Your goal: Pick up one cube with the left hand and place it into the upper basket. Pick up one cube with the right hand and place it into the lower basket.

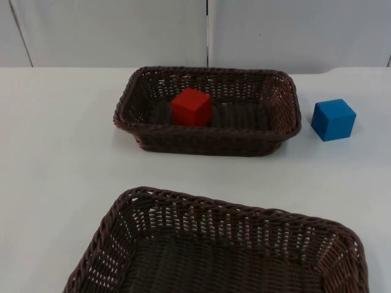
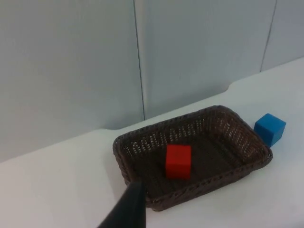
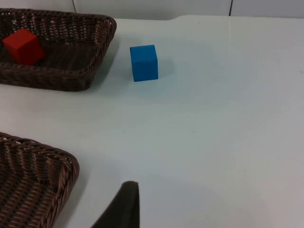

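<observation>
Your white desk [image 1: 55, 165] ends at a grey partition wall [image 1: 110, 30]. The red cube [image 1: 191, 107] sits inside the upper basket [image 1: 278, 131]; the blue cube [image 1: 333, 119] rests just beside that basket, the lower basket [image 1: 122, 213] nearer. Both your grippers are empty, but you cannot tell whether either is open or closed.

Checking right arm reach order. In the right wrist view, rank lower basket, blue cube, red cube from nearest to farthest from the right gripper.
1. Lower basket, closest, beside the right gripper's fingertip.
2. Blue cube, farther out on the bare table.
3. Red cube, farthest, inside the upper basket.

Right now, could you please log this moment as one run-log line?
red cube: in upper basket | blue cube: on table right of it | lower basket: no cube visible
</observation>
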Action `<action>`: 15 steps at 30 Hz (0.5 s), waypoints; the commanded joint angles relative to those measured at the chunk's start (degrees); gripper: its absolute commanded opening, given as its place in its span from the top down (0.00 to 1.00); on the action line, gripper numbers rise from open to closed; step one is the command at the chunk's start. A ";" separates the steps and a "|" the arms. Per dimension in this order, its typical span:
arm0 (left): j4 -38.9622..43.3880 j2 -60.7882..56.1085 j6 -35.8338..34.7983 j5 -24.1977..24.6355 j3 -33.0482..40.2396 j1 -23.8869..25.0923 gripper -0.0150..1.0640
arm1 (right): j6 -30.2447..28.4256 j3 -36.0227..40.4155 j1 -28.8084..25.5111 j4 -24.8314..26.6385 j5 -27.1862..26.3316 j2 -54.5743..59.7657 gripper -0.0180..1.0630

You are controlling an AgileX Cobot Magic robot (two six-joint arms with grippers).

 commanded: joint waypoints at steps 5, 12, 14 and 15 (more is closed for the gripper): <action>1.24 -10.50 -1.73 1.82 4.91 0.16 0.01 | -0.09 0.44 -0.35 -0.22 -0.28 -0.16 0.01; 3.74 -16.50 -1.97 5.85 5.97 0.16 0.01 | -0.09 0.44 -0.35 -0.22 -0.28 -0.16 0.01; 3.83 -17.49 -1.97 6.00 6.75 0.16 0.01 | -0.09 0.44 -0.35 -0.22 -0.28 -0.16 0.01; 3.83 -17.79 -1.97 6.10 7.04 0.05 0.01 | -0.09 0.44 -0.35 -0.22 -0.28 -0.16 0.01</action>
